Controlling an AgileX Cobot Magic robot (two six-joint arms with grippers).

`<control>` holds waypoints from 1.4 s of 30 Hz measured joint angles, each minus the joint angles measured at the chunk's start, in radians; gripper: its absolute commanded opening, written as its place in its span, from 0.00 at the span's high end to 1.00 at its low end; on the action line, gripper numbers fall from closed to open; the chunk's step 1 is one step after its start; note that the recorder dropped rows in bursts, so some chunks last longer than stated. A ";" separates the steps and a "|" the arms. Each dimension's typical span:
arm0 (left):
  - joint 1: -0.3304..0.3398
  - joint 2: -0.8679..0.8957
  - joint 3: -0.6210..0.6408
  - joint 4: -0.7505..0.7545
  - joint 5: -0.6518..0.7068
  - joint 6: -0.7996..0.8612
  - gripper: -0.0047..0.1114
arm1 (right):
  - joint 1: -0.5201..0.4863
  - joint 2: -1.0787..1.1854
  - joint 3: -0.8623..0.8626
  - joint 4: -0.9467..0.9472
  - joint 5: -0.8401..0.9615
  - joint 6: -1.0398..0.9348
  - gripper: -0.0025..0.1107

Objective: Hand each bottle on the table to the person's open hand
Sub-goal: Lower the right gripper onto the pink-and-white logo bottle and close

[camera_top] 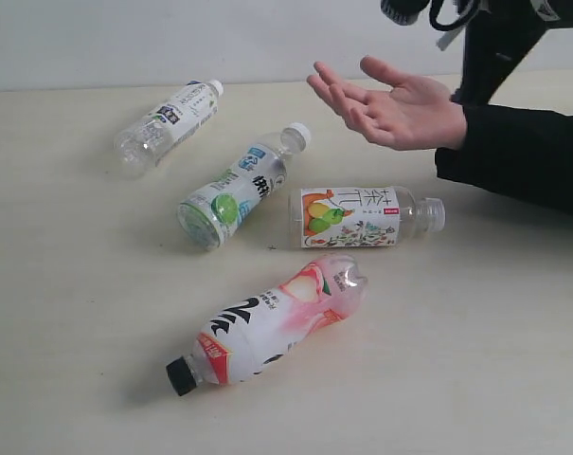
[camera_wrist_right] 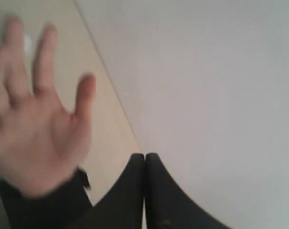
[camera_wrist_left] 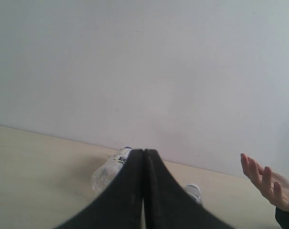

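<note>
Four bottles lie on their sides on the desk [camera_top: 68, 284], none upright and none touching another. Lying flat, each presents its barrel for a grasp from above, which in my judgement suits the work. The far bottle [camera_top: 170, 123] runs diagonally, with its white cap toward the far right and its base toward the near left. The green-label bottle [camera_top: 243, 187] lies nearly parallel to it, cap likewise pointing far-right, toward the hand. The fruit-picture bottle [camera_top: 362, 217] lies crosswise in the exterior view with its cap to the right, and is the closest of the four to the hand. The black-capped bottle [camera_top: 267, 327] is nearest the camera and diagonal, cap at the near left and base toward the hand. The person's open hand [camera_top: 395, 104] is held above the far right of the desk, palm turned up and fingers extended toward the bottles. This is a receiving posture, set beside the group. The left pincer [camera_wrist_left: 143, 152] has its jaws pressed together with nothing between them. A clear bottle [camera_wrist_left: 108, 172] shows just past its tips, probably the far one, though the view is too partial to confirm. The right pincer [camera_wrist_right: 144, 156] is likewise closed tight and empty, close by the hand, which is blurred there. No handover has begun; all four bottles are yet to be delivered.
</note>
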 measured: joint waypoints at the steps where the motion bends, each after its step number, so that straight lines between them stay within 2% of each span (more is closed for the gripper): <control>1: 0.000 0.000 0.000 0.000 0.000 0.000 0.96 | 0.000 0.026 -0.033 0.014 0.080 -0.030 0.98; 4: 0.000 0.000 0.000 0.000 0.000 0.000 0.96 | 0.000 0.120 -0.124 0.153 0.340 -0.204 0.98; 7: 0.000 0.000 0.000 0.000 0.000 0.000 0.96 | 0.000 0.187 -0.189 0.404 0.542 -0.447 0.98; 8: 0.000 0.000 0.000 0.000 0.000 0.000 0.96 | 0.000 0.210 -0.212 0.612 0.592 -0.583 0.97; 9: 0.000 0.000 0.000 0.000 0.000 0.000 0.96 | 0.000 0.212 -0.218 0.700 0.599 -0.635 0.92; 10: 0.000 0.000 0.000 0.000 0.000 0.000 0.96 | 0.002 0.214 -0.225 0.915 0.609 -0.761 0.86; 11: 0.000 0.000 0.000 0.000 0.000 0.000 0.96 | 0.002 0.214 -0.227 1.016 0.610 -0.811 0.73; 12: 0.000 0.000 0.000 0.000 0.000 0.000 0.96 | 0.010 0.214 -0.227 1.183 0.598 -0.939 0.65; 13: 0.000 0.000 0.000 0.000 0.000 0.000 0.96 | 0.019 0.214 -0.227 1.237 0.582 -0.978 0.52; 14: 0.000 0.000 0.000 0.000 0.000 0.000 0.96 | 0.041 0.216 -0.227 1.296 0.541 -1.018 0.46; 15: 0.000 0.000 0.000 0.000 0.000 0.000 0.96 | 0.057 0.217 -0.227 1.313 0.520 -1.031 0.41; 19: 0.000 0.000 0.000 0.000 0.000 0.000 0.96 | 0.171 0.284 -0.227 1.327 0.414 -1.114 0.35; 25: 0.000 0.000 0.000 0.000 0.000 0.000 0.96 | 0.292 0.418 -0.227 1.181 0.305 -1.140 0.28; 42: 0.000 0.000 0.000 0.000 0.000 0.000 0.96 | 0.316 0.596 -0.227 1.113 0.246 -1.071 0.29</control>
